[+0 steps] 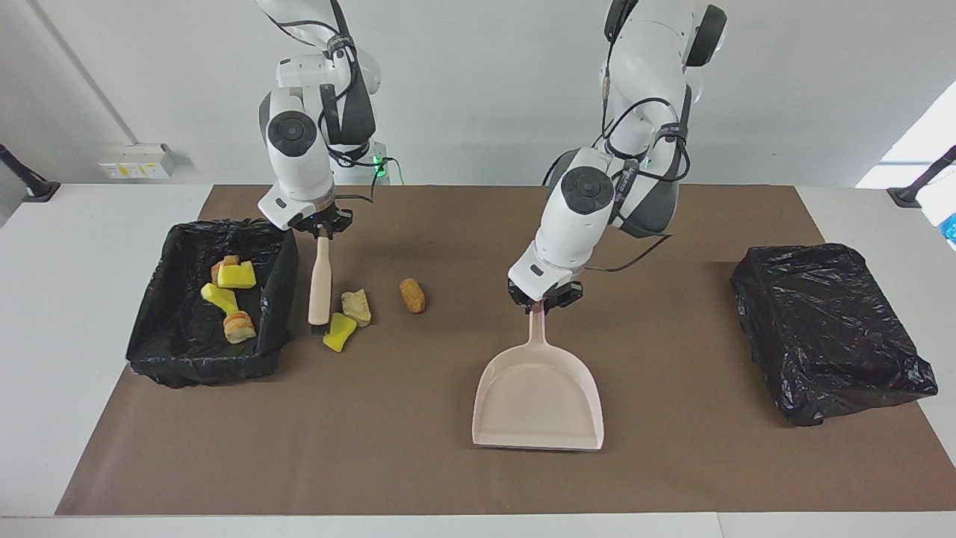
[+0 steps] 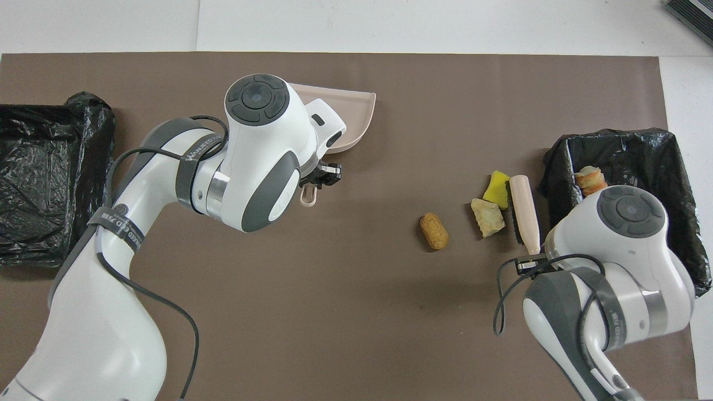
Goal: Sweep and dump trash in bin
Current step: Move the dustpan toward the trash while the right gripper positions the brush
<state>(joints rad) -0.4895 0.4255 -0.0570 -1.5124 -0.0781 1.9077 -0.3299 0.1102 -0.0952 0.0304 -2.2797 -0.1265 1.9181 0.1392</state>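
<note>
The step in hand looks like the setup for a sweep: the right gripper (image 1: 320, 226) has its jaws pinched on the top of the brush (image 1: 320, 278), which hangs below them with its bristles at the mat, just beside the open bin (image 1: 149, 351) and close to a yellow chunk (image 1: 339, 332). The left gripper (image 1: 544, 299) has its jaws pinched on the handle of the dustpan (image 1: 538, 400), whose scoop spreads out under and away from the jaws, its mouth down at the mat. Three loose pieces of trash lie between the two tools: the yellow chunk and a beige lump (image 1: 357, 306) just beside the bristles, and a brown lump (image 1: 411, 295) toward the dustpan but well apart from it. Four more pieces already sit in the open bin. As I judge it, the next move calls for bringing the pan's mouth close to the pieces and drawing the brush across them toward it. The surface is a brown mat (image 1: 672, 463) on a white table (image 1: 45, 373); a second bin (image 1: 829, 329) under a black bag sits at the left arm's end, with a white wall by the robots.
</note>
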